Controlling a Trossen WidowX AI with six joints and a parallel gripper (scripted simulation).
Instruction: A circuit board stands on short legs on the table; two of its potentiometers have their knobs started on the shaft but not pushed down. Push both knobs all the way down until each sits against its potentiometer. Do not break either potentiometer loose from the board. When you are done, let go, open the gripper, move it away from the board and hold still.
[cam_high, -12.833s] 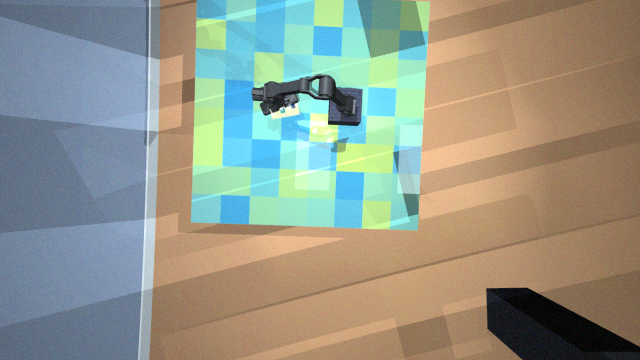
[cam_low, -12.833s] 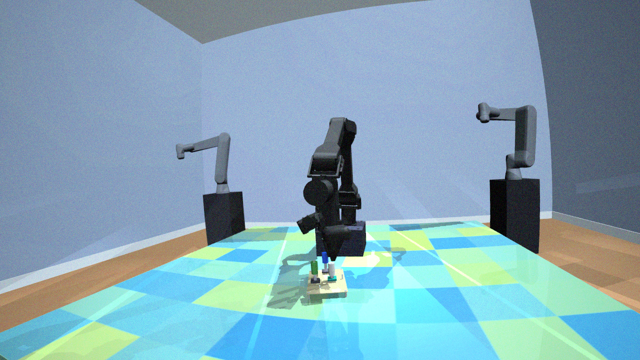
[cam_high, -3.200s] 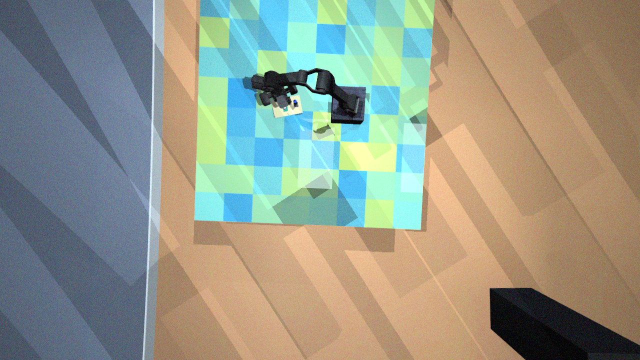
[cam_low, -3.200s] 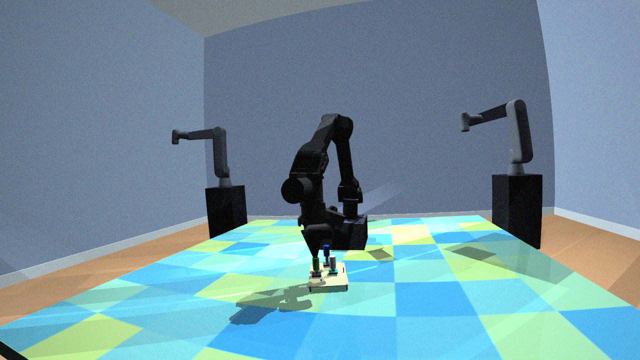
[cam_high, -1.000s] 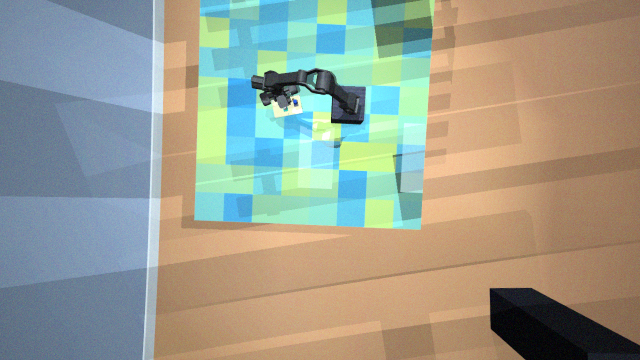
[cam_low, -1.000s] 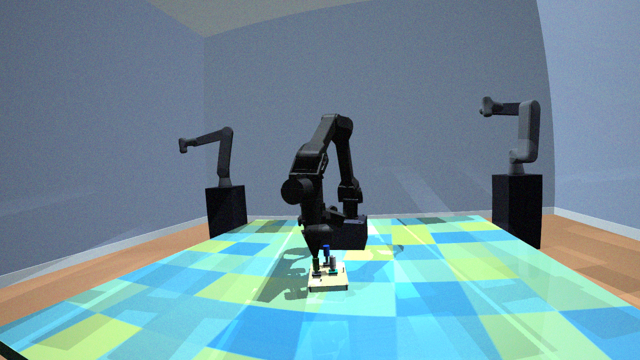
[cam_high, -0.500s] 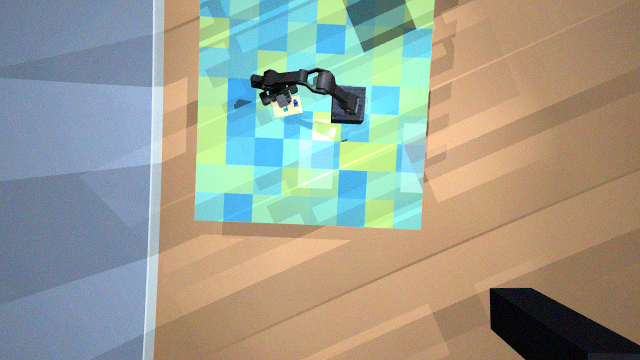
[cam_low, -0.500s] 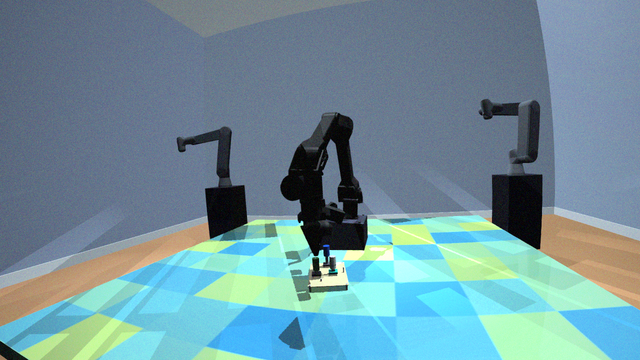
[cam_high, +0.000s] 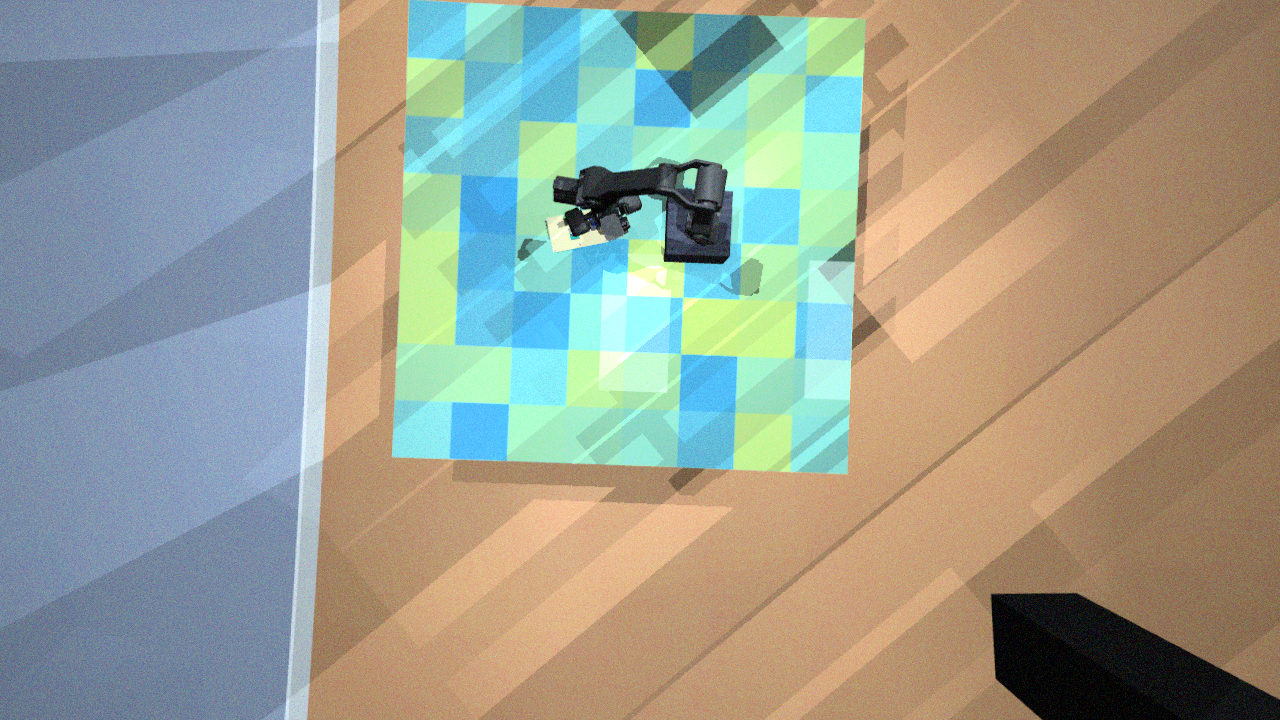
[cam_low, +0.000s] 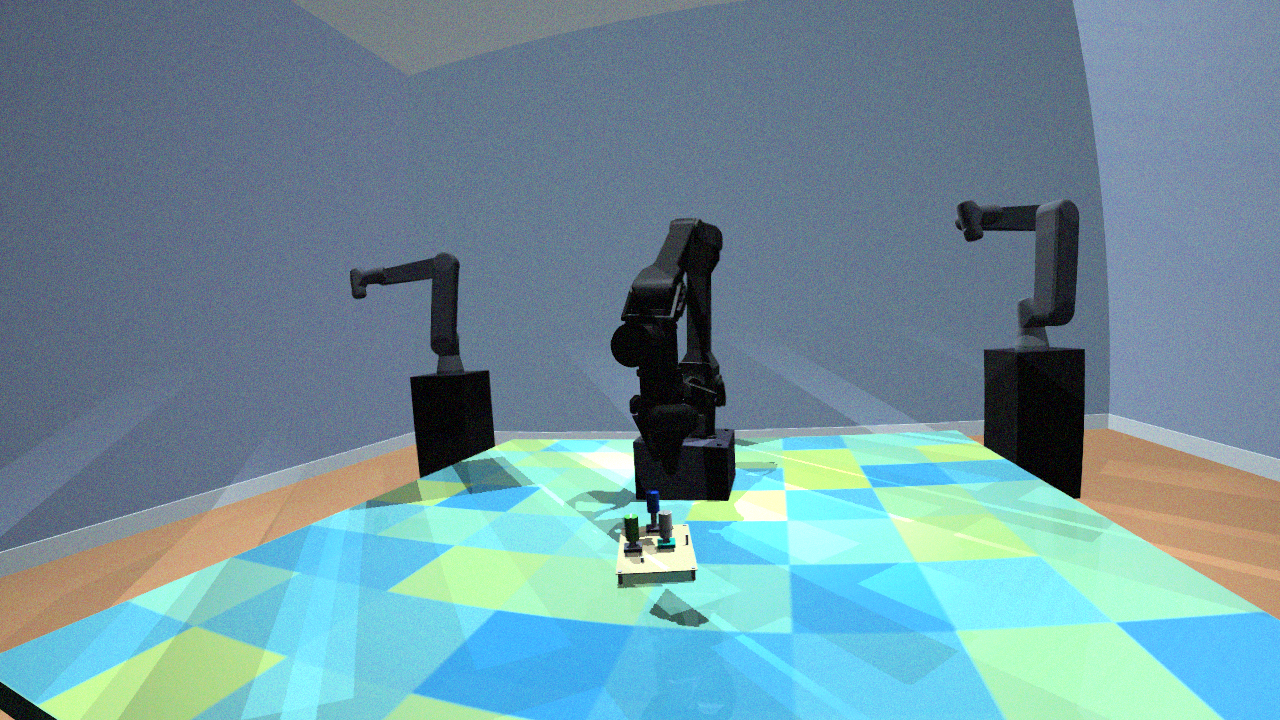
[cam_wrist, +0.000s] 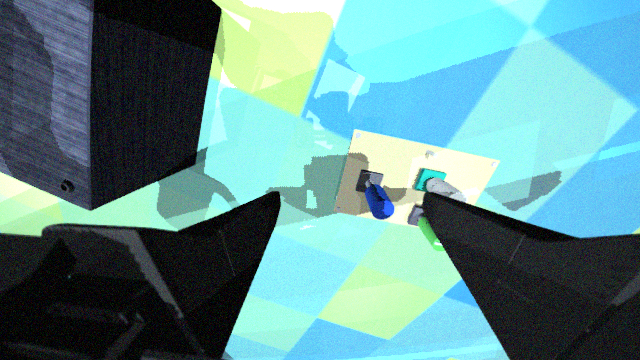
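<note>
The cream circuit board (cam_high: 562, 239) (cam_low: 657, 565) (cam_wrist: 392, 150) stands on short legs. The blue knob (cam_low: 652, 501) (cam_wrist: 380, 202) is upright, with bare shaft showing between it and its dark potentiometer (cam_wrist: 366, 182). The green knob (cam_low: 631, 526) (cam_wrist: 431, 235) sits low over another dark potentiometer (cam_wrist: 415, 215); contact is unclear. The grey knob (cam_low: 665, 524) (cam_wrist: 442, 188) sits low at the teal potentiometer (cam_low: 665, 543) (cam_wrist: 425, 179). My gripper (cam_low: 671, 469) (cam_wrist: 350, 198) is open and empty, above the board near the blue knob. Its right finger partly covers the grey and green knobs in the wrist view.
My arm's dark base block (cam_high: 697, 241) (cam_low: 684, 467) (cam_wrist: 145, 100) stands on the patchwork-coloured table (cam_high: 483, 376) (cam_low: 877, 591), beyond the blue-knob end of the board. Two other arms on black pedestals (cam_low: 452, 420) (cam_low: 1033, 420) stand in the background. Sharp shadows cross the table.
</note>
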